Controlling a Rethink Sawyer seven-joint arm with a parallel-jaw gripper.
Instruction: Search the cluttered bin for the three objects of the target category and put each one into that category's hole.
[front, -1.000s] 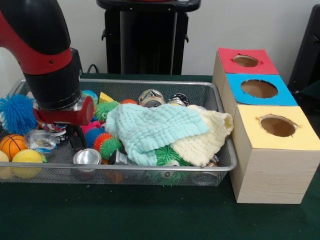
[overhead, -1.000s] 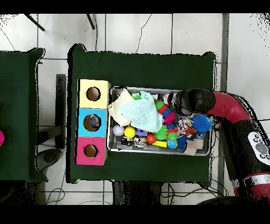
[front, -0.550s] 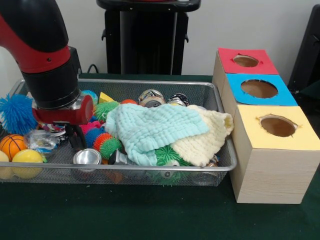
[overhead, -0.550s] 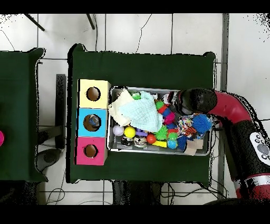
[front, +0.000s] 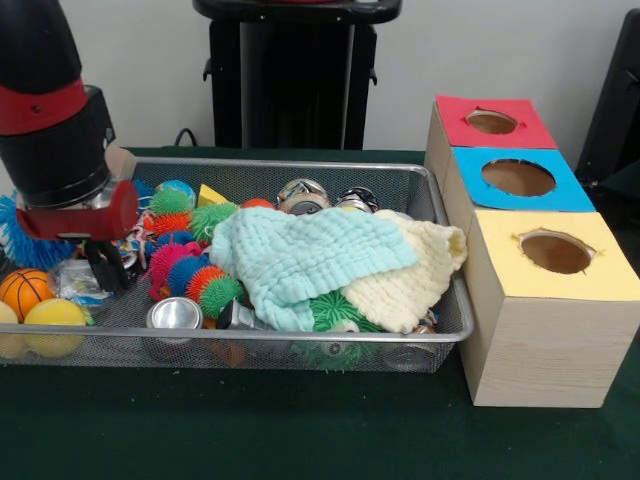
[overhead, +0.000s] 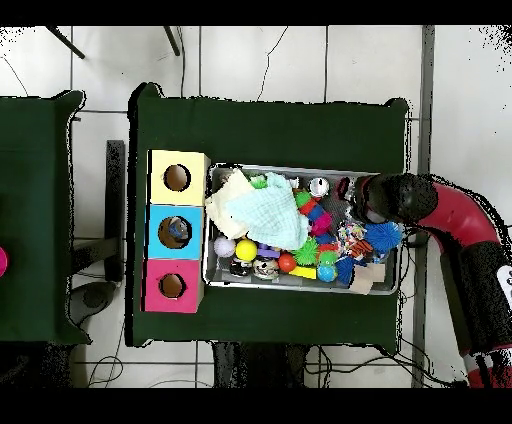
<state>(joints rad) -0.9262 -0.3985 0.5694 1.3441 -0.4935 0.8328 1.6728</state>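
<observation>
In the front view, the claw (front: 103, 268) hangs low over the left end of the wire bin (front: 300, 340). Its dark fingers look close together, but I cannot tell if they hold something. The target category is not named, so the task's things can only be somewhere in the clutter, perhaps under the mint cloth (front: 300, 255) and the cream cloth (front: 410, 280) on the right half. I think a good search would first pull these cloths aside and grip only one object at a time, because the spiky balls (front: 190, 275) and the silver can (front: 174, 314) lie touching each other. The red hole (front: 491, 121), blue hole (front: 518, 177) and yellow hole (front: 555, 252) stand just right of the bin.

The overhead view shows the bin (overhead: 300, 283) whole on the green desk (overhead: 270, 130). Here the arm (overhead: 440, 215) covers the claw. This view also looks straight down into the three holes, and something seems to lie inside the blue one (overhead: 175, 232).
</observation>
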